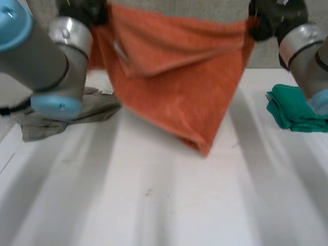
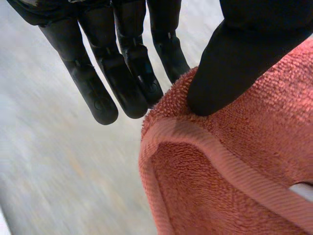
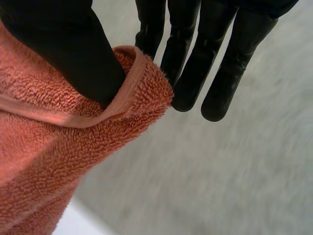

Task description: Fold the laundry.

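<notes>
Head view: orange terry towel (image 1: 179, 92) hangs, tapering to a point.

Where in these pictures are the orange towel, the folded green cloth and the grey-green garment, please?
orange towel (image 1: 179, 87): head view, middle of its hanging face.
folded green cloth (image 1: 289, 110): head view, its top layer.
grey-green garment (image 1: 95, 110): head view, crumpled part beside the left arm.
</notes>
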You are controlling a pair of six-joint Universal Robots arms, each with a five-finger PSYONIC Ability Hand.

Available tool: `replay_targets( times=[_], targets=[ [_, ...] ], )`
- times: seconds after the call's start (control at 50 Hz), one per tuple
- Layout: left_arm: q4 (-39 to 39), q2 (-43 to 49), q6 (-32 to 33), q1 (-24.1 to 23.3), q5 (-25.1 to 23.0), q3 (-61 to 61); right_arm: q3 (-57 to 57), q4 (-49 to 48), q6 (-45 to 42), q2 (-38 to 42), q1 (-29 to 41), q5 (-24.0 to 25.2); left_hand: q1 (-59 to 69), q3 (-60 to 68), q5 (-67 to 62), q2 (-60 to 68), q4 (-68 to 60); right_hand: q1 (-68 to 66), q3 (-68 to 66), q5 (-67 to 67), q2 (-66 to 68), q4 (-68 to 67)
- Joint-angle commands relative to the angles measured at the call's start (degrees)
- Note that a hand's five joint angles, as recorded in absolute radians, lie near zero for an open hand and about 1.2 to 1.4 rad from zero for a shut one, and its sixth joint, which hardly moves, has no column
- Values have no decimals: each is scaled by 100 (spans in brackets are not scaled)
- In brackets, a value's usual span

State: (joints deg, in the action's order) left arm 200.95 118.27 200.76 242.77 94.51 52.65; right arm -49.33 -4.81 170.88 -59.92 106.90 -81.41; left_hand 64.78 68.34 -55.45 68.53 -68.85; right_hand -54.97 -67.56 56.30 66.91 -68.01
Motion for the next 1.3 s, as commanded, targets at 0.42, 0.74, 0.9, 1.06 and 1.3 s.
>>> replay_targets(
  times=[0.42, 0.74, 0.9, 1.06, 1.3],
  targets=[
    [-196, 371, 86, 465, -143, 3023, -4822, -337, 1561, -1505, 322, 423, 1522, 1166, -1455, 1147, -1115, -2503, -1244, 1370, 1309, -1199],
    [-689, -4, 121, 412, -319, 3198, -4269, -223, 948, -977, 472, 661, -3572, -3929, 3640, -3948, 3980, 4497, 5756, -5630, -5691, 5801],
    [-689, -1323, 113, 351, -354, 4622, -4322, -144, -597, -1329, 411, 661, -3136, -3493, 3204, -3512, 3544, 4497, 5756, -5630, -5691, 5801],
    [-759, -1693, 60, -36, -591, 5730, -4410, -47, -1145, -1355, 402, 652, -2479, -2836, 2547, -2855, 2887, 4497, 5756, -5630, -5691, 5801],
    [-839, -595, -19, -159, -653, 5424, -4515, -47, -1180, -1347, 428, 679, -2832, -3188, 2899, -3207, 3239, 4497, 5756, -5630, -5691, 5801]
  ],
)
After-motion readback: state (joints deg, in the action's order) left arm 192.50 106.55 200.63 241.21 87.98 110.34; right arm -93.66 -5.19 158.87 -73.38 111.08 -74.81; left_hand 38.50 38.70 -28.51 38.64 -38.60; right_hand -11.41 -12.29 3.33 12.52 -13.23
